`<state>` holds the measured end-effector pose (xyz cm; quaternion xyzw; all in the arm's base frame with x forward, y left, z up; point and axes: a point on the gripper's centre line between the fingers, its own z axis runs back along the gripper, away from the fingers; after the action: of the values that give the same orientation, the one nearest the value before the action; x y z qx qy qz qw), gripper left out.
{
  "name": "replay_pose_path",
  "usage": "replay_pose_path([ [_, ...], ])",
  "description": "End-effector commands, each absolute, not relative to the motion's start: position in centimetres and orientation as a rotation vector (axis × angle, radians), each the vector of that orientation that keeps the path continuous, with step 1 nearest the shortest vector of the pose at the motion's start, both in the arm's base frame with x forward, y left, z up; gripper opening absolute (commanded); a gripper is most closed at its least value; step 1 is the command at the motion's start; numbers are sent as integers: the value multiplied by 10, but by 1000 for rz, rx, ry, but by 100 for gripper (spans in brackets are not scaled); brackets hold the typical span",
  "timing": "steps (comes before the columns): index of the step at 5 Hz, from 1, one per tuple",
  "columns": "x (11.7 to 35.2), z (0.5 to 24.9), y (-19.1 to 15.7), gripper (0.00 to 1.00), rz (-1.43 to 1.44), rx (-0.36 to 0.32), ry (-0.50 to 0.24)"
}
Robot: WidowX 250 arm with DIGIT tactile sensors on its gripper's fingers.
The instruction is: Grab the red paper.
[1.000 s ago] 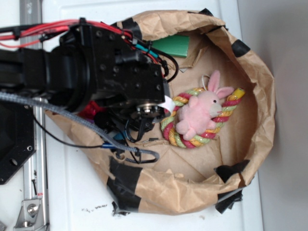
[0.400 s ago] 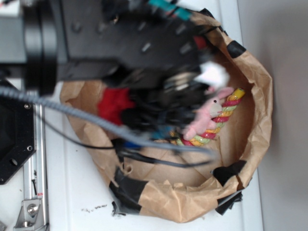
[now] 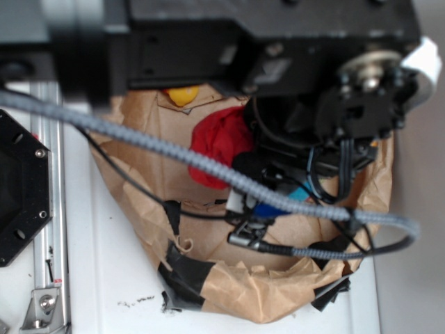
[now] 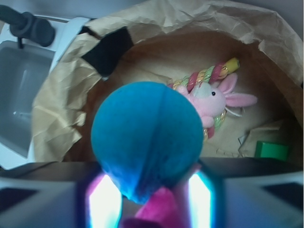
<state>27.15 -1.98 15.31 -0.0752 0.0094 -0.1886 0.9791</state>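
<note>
The black arm [image 3: 208,42] reaches across the top of the exterior view, above the brown paper basket [image 3: 229,285]; its wrist sits over the basket's far right rim, cables looping down over the basket's middle. In the wrist view the gripper [image 4: 147,190] is closed on a blue ball [image 4: 147,137], held above the basket's floor; the fingers [image 4: 102,202] flank the ball's lower part.

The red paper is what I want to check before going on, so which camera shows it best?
The exterior view: the red paper shows as a bright wad held above the brown paper bowl, partly under the arm and the grey cable. In the wrist view the blue ball fills the middle, and only a blurred pink-red patch shows below it.
</note>
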Motion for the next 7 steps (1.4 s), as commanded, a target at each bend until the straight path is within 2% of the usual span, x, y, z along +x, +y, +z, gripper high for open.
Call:
replay_pose_path([
  [1, 265, 149, -11, 100, -360, -115, 9],
  [2, 260, 143, -6, 100, -345, -114, 21],
  [3, 247, 133, -1, 100, -333, -110, 73],
  [4, 234, 120, 11, 100, -304, -71, 107],
  [5, 239, 120, 35, 100, -206, -41, 45],
  [6, 243, 118, 61, 100, 43, -33, -37],
  [7, 241, 100, 47, 100, 21, -110, 13],
])
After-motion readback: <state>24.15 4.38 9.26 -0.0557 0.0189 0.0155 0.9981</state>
